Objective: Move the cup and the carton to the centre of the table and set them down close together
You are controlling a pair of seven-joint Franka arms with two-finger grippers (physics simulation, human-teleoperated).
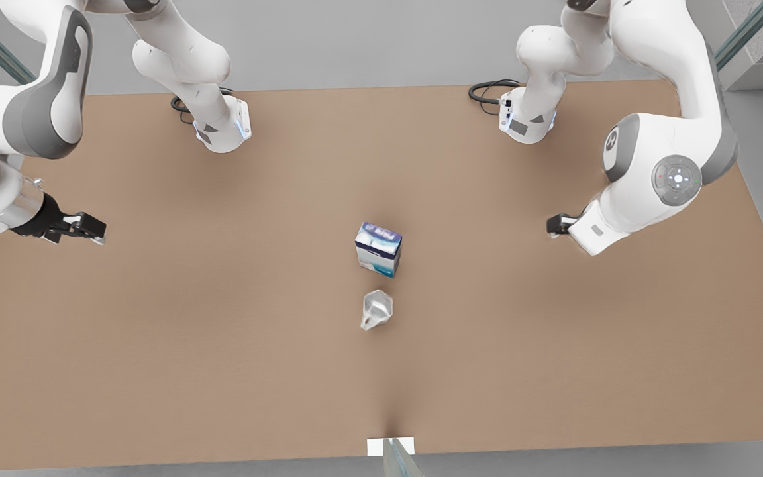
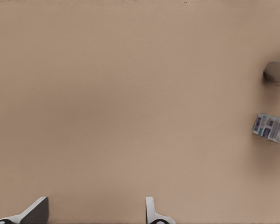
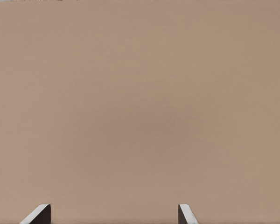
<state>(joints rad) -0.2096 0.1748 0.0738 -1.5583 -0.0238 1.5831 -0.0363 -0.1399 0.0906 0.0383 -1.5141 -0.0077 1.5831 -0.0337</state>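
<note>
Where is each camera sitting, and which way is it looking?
Front view: up high, opposite the arm bases, looking down at the table, carton and cup; both arms show.
Left wrist view: on the left wrist, facing the table; the left gripper shows open fingertips.
Right wrist view: on the right wrist, facing the table; the right gripper shows open fingertips.
Shared: front and left wrist views both show carton and cup.

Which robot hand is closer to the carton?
Left. The left gripper hovers off the carton toward the front view's right; the right gripper is farther off, toward the front view's left.
</note>
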